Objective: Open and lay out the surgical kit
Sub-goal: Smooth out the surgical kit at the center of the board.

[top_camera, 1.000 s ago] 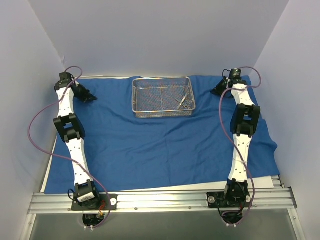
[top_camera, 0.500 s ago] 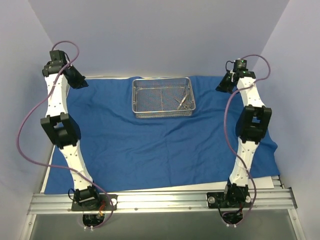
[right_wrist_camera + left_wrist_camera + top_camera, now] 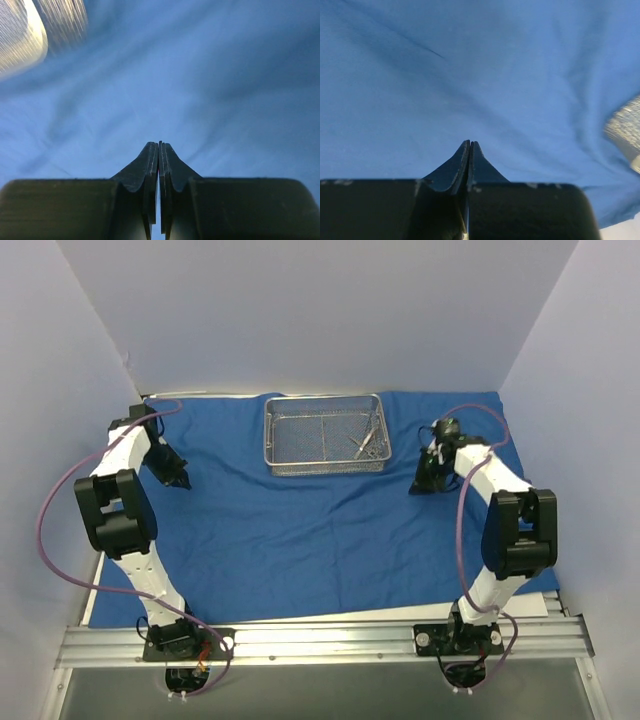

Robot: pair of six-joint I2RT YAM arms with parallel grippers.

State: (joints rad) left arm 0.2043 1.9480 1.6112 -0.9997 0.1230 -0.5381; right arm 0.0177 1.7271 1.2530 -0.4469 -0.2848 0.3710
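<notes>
With the blue cloth wrap spread flat, I've pulled both arms back off its far corners, left gripper and right gripper closed on nothing, wire-mesh tray between and beyond them, instruments still inside.

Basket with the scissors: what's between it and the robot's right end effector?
Only bare blue cloth lies between the wire-mesh tray and the right end effector, as the top view shows.
</notes>
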